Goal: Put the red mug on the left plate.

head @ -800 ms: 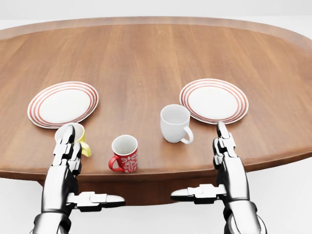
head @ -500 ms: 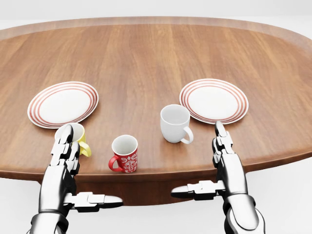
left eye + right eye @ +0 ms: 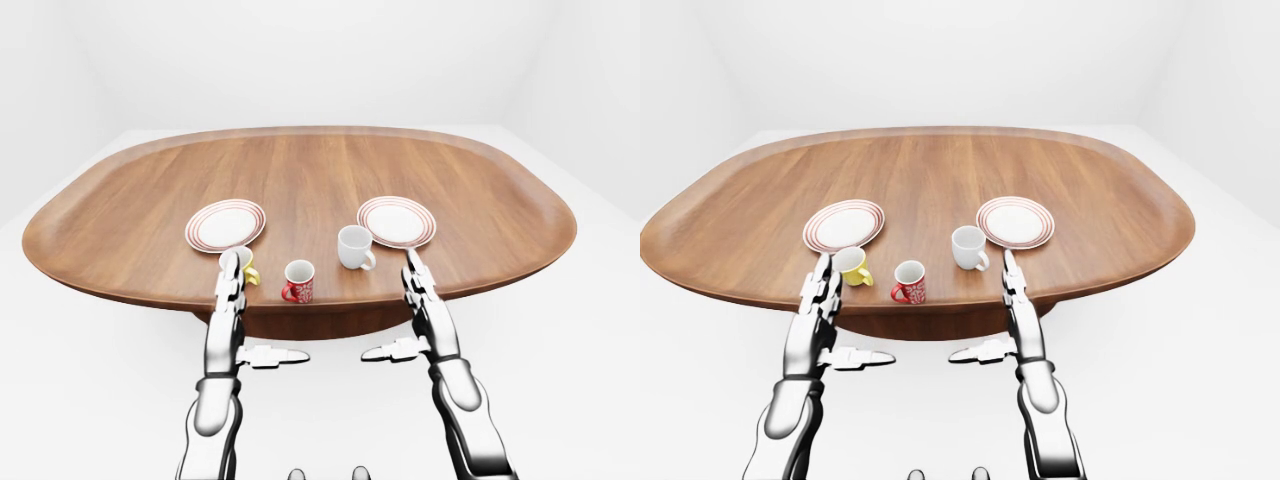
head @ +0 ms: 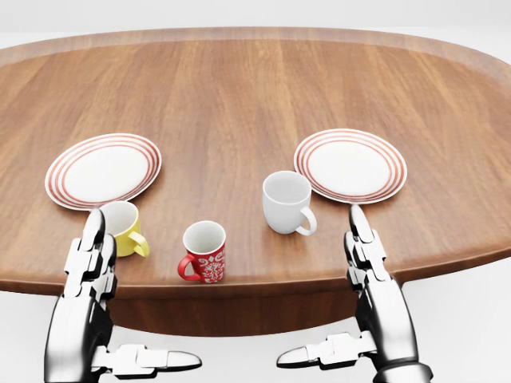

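The red mug [image 4: 204,252], white inside with a white pattern, stands upright near the table's bottom edge in the head view, handle to the left. The left plate [image 4: 102,170], white with red rings, lies up and to the left of it and holds nothing. My left hand [image 4: 144,292] is open at the lower left, fingers [image 4: 90,254] pointing up beside the yellow mug [image 4: 124,227], thumb out to the right. My right hand [image 4: 319,287] is open at the lower right, well apart from the red mug. Neither hand touches anything.
A white mug [image 4: 286,202] stands right of the red mug, next to the right plate [image 4: 350,164], which matches the left one. The oval wooden table [image 4: 239,88] stretches away toward the top. The eye views show white floor and walls all around.
Both hands have sunk toward the bottom of the head view. The left hand has slid left, uncovering the yellow mug. Mugs and plates have not moved.
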Controlling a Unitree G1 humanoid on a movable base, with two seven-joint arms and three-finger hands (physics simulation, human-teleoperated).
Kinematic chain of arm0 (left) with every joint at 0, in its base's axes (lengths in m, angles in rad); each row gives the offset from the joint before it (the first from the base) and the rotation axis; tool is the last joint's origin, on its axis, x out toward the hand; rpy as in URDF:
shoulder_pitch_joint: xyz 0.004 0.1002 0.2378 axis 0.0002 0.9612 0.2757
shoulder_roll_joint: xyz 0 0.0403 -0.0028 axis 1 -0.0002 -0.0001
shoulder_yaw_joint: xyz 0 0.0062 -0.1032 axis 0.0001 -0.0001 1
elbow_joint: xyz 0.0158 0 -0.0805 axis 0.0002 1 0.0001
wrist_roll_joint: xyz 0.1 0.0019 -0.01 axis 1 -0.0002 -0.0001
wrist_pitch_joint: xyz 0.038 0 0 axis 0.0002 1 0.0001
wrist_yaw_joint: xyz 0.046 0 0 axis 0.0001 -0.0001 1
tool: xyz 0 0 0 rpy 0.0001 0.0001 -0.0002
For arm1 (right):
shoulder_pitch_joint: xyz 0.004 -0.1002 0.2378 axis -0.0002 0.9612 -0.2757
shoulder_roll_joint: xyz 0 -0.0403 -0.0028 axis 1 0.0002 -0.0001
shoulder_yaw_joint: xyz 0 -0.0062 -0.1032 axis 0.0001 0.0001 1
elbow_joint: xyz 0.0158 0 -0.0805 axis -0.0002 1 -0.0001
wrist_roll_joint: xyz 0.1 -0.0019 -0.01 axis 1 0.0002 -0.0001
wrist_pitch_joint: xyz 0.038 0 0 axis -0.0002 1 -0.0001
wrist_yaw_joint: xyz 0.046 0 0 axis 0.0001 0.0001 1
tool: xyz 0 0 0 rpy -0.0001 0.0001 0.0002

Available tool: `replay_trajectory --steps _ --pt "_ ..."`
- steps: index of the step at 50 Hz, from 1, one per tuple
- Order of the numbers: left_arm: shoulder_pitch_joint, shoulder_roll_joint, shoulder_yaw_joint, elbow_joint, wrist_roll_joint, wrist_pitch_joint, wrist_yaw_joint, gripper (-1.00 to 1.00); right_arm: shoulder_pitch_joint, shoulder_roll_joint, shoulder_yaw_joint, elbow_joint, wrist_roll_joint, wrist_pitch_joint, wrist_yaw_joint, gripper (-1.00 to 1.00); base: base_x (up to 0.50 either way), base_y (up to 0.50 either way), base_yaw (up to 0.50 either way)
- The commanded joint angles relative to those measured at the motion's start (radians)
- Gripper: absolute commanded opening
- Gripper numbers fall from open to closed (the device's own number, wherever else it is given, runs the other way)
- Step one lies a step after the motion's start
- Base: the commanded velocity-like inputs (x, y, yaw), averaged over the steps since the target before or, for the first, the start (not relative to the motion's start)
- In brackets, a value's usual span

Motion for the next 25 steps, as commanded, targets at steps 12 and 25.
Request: replay_trajectory --steps 12,25 --pt "0.059 -0.001 -0.017 -0.068 0.013 0.000 0.003 1.00 0.054 0.002 0.016 -0.061 -0.003 0.000 0.031 1.00 0.00 0.00 0.00" --pt "0.055 0.000 -0.019 -0.059 0.014 0.000 0.000 1.00 0.005 0.004 0.005 -0.021 -0.011 0.000 0.017 1.00 0.11 0.31 0.00"
